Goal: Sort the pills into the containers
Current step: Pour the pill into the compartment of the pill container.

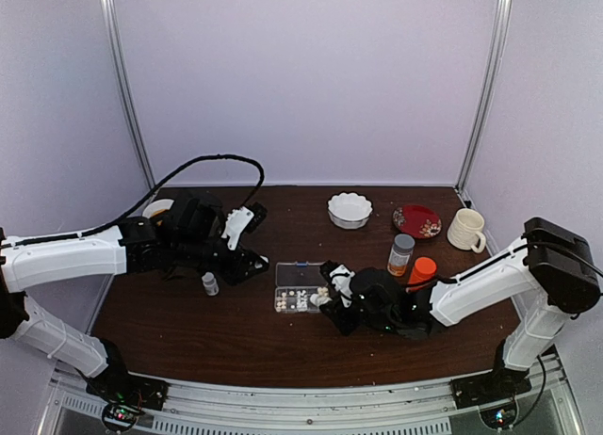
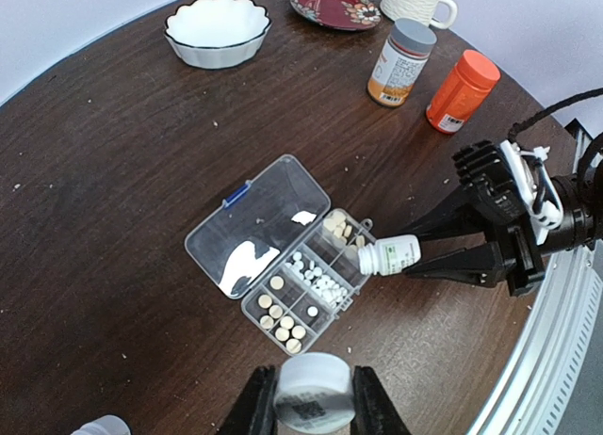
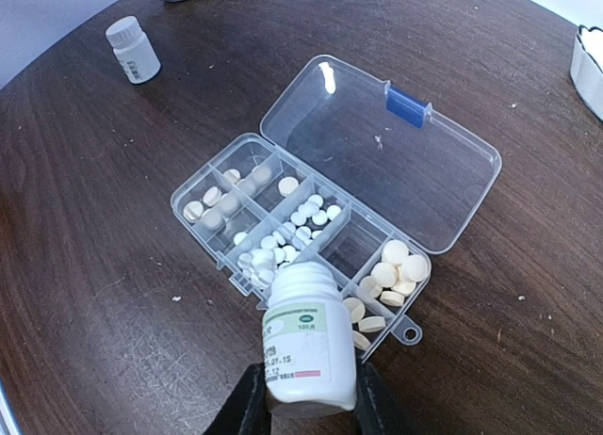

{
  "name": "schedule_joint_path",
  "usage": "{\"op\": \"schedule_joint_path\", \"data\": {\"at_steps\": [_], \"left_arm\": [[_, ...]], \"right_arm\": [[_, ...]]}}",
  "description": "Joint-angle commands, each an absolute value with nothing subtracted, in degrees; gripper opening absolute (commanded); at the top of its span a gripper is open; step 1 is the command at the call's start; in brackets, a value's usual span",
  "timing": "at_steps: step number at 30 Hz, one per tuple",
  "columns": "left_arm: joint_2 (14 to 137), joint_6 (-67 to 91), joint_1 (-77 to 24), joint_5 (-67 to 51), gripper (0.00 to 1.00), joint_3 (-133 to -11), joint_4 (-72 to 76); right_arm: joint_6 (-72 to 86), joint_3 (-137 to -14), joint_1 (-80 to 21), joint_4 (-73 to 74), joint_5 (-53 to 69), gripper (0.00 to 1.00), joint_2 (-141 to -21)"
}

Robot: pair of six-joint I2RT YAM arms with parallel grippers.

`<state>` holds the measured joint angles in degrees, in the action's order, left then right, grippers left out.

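Note:
The clear organizer box (image 1: 292, 277) (image 2: 229, 238) (image 3: 435, 162) lies open in the middle of the table. Pills fill several of its compartments: small white ones (image 3: 283, 251) in the middle, larger pale ones (image 3: 396, 268) at both ends. My right gripper (image 3: 303, 402) (image 1: 332, 294) is shut on a small white uncapped bottle (image 3: 301, 341) (image 2: 391, 256). The bottle is tipped with its mouth over the near edge of the box. My left gripper (image 2: 314, 402) (image 1: 254, 264) hovers left of the box, shut on a round white cap (image 2: 314, 388).
A second small white bottle (image 1: 209, 283) (image 3: 134, 49), capped, stands left of the box. A brown bottle with a grey cap (image 1: 401, 254) and an orange bottle (image 1: 421, 270) stand to the right. A white bowl (image 1: 350, 210), a red plate (image 1: 416, 220) and a mug (image 1: 465, 230) line the back.

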<state>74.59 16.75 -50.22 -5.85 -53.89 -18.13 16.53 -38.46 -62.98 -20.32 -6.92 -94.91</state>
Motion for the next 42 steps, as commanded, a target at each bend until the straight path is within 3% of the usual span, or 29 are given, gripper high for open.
{"op": "schedule_joint_path", "data": {"at_steps": [1, 3, 6, 9, 12, 15, 18, 21, 24, 27, 37, 40, 42], "left_arm": [[75.1, 16.3, -49.9, -6.8, 0.00, -55.3, -17.7], [75.2, 16.3, -49.9, -6.7, 0.00, -55.3, -17.7], [75.4, 16.3, -49.9, -6.9, 0.00, -55.5, -17.7], [75.3, 16.3, -49.9, -6.9, 0.00, -55.4, -17.7], [75.3, 16.3, -49.9, -6.9, 0.00, -55.5, -17.7], [75.3, 16.3, -49.9, -6.9, 0.00, -55.4, -17.8], [75.4, 16.3, -49.9, -6.9, 0.00, -55.5, -17.9], [75.4, 16.4, -49.9, -7.0, 0.00, -55.5, -17.9], [75.6, 16.3, -49.9, -7.0, 0.00, -55.5, -18.0], [75.5, 16.3, -49.9, -7.1, 0.00, -55.6, -18.0], [75.6, 16.2, -49.9, -7.0, 0.00, -55.9, -18.5], [75.6, 16.1, -49.9, -7.0, 0.00, -55.9, -18.5], [75.7, 16.0, -49.9, -7.1, 0.00, -56.1, -18.5]], "right_arm": [[17.3, -38.3, -63.1, -20.9, -8.7, 0.00, -94.3], [16.7, -40.3, -63.3, -17.3, -7.8, 0.00, -95.0], [17.6, -37.0, -63.3, -23.2, -7.3, 0.00, -94.3], [17.0, -40.4, -63.4, -17.3, -7.4, 0.00, -95.4], [17.8, -36.9, -63.5, -23.6, -7.8, 0.00, -94.1], [16.9, -41.1, -63.6, -15.7, -8.4, 0.00, -95.7], [17.4, -37.4, -63.8, -22.7, -7.7, 0.00, -94.2], [17.0, -41.9, -63.8, -14.2, -8.6, 0.00, -95.7], [17.4, -39.7, -63.9, -19.0, -6.9, 0.00, -94.7], [17.1, -43.1, -63.8, -13.0, -7.8, 0.00, -96.1], [17.6, -39.2, -63.7, -19.8, -7.3, 0.00, -94.6], [16.6, -43.5, -63.8, -12.6, -7.6, 0.00, -96.4], [17.1, -40.6, -63.8, -18.3, -6.6, 0.00, -95.0]]}}
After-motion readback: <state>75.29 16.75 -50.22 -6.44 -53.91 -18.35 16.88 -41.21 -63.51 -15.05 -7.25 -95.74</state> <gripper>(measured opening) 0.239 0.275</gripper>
